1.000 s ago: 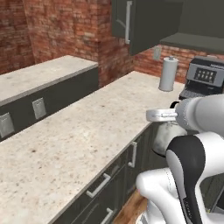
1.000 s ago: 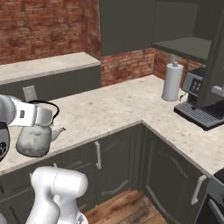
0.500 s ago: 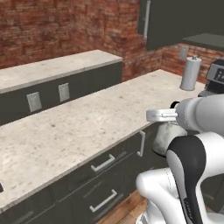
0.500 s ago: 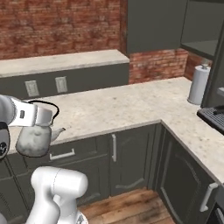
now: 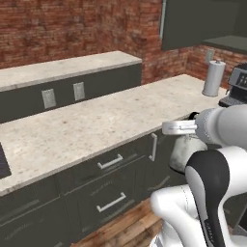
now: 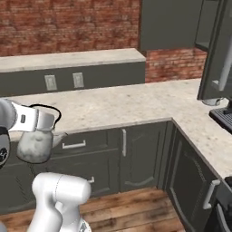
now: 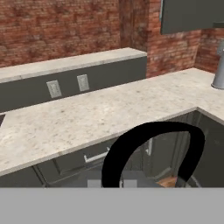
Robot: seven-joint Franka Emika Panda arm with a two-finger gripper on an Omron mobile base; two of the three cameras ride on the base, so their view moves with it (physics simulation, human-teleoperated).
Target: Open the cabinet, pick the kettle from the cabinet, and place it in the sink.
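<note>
Below the claw (image 6: 47, 121) hung the kettle (image 6: 35, 146), its pale rounded body dangling off the counter's front edge, level with the drawer fronts. The claw was pinched tight on the kettle's black arched handle, which looped up around it in the right base view and filled the lower middle of the hand view as a thick dark arch. Ahead of the claw stretched the speckled stone counter (image 5: 96, 120), with a raised ledge and brick wall (image 7: 65, 26) beyond it. Two pale wall outlets (image 7: 54, 88) sat in the dark panel under that ledge, ahead of the claw and slightly to its left. Up and to the right of the claw hung the cabinet (image 5: 198, 21), well apart from it; a door stood swung out at the right edge of the right base view. Farther right along the counter stood a paper towel roll (image 5: 213, 78) beside a coffee machine (image 5: 236, 87). Beneath the claw and kettle lay a wooden floor (image 6: 136, 206).
</note>
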